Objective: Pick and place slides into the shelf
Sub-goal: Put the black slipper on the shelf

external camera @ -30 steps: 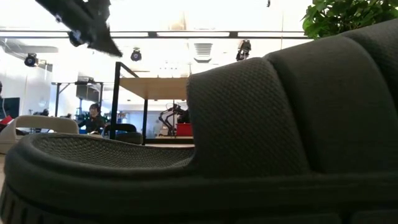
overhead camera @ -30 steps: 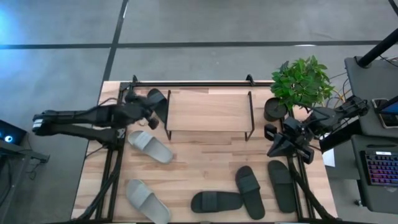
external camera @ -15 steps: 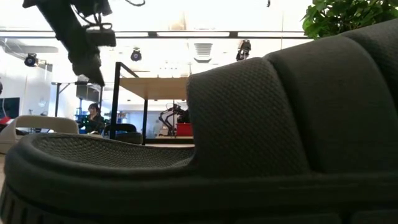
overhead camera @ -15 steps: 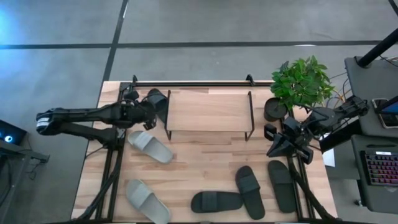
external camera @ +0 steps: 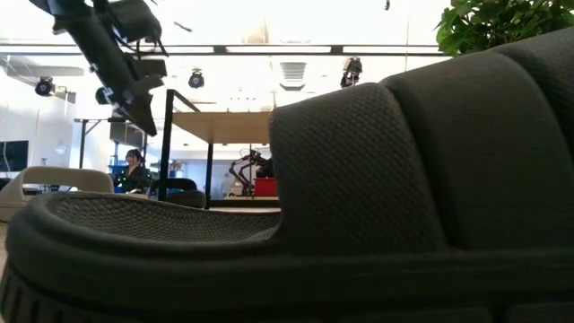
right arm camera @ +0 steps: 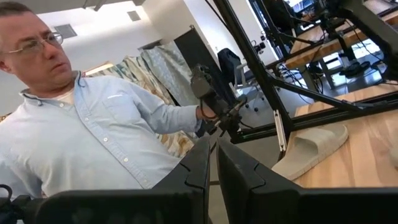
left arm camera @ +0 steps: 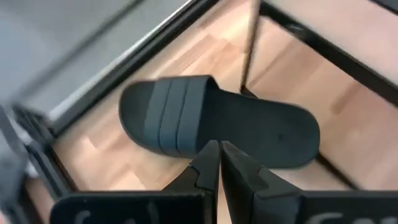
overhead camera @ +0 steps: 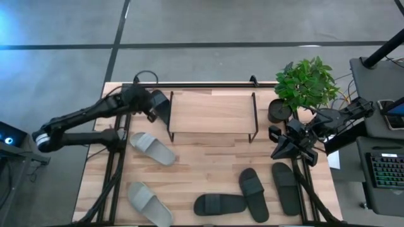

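Left gripper point(left arm camera: 214, 155): its fingers are pressing together with nothing between them, hanging just above a dark slide point(left arm camera: 211, 127) that is lying beside the shelf's left end.
Right gripper point(right arm camera: 211, 158): clenched on nothing, waiting high above the table's right part near the potted plant point(overhead camera: 306, 82).
Shelf point(overhead camera: 211, 112): standing at the back middle of the table point(overhead camera: 208, 161); its wooden top board is carrying no slides (the lower level is hidden from above).
Other slides: two light grey slides point(overhead camera: 151, 149) are lying front-left, three dark slides point(overhead camera: 254, 194) front-right, one light grey slide close to the shelf's front-left leg.
Handling, as a judgement: the rubber is looking light, bendy and fairly grippy, not fragile; a sole pinched at one end may be sagging.
Where to hold: probably the wide strap point(left arm camera: 171, 115), or the sole's side edge near mid-length.
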Tool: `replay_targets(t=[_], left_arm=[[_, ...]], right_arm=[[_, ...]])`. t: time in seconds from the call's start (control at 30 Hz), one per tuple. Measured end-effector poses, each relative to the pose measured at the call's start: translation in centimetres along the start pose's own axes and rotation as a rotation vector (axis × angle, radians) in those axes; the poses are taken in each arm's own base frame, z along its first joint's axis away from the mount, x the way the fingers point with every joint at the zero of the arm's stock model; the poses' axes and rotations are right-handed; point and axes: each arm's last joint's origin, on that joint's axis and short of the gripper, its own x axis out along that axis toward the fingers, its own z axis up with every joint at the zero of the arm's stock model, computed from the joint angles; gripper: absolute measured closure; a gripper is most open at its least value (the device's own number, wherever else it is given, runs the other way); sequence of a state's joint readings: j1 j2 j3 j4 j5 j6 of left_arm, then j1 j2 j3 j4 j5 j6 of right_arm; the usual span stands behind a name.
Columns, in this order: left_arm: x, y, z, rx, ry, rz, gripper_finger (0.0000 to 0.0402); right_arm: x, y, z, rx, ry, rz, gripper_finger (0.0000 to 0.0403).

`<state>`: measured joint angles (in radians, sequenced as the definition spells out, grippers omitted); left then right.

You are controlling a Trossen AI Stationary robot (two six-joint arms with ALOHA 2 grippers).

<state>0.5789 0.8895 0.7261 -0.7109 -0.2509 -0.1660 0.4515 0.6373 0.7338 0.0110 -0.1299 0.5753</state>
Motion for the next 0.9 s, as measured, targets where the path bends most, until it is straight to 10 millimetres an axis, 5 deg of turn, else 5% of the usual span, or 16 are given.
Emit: replay_targets(t=[0.27,0.53,0.9], left_arm=[[3.9,0.4,0.7,-0.139,0.192,-0.022,0.04],[6.4,-0.1,0.3,0.493,0.276,-0.096,0.04],[6.3,0.6,0.9,0.576,0.253,0.067,0.04]], right_arm=[[0.0,0.0,0.0,0.008,0.0,0.0,0.0381],[0.0,0.0,0.0,0.027,-0.001,0.0,0.0381],[0.0,-0.1,0.1,0.038,-0.017,-0.023,0.0381]])
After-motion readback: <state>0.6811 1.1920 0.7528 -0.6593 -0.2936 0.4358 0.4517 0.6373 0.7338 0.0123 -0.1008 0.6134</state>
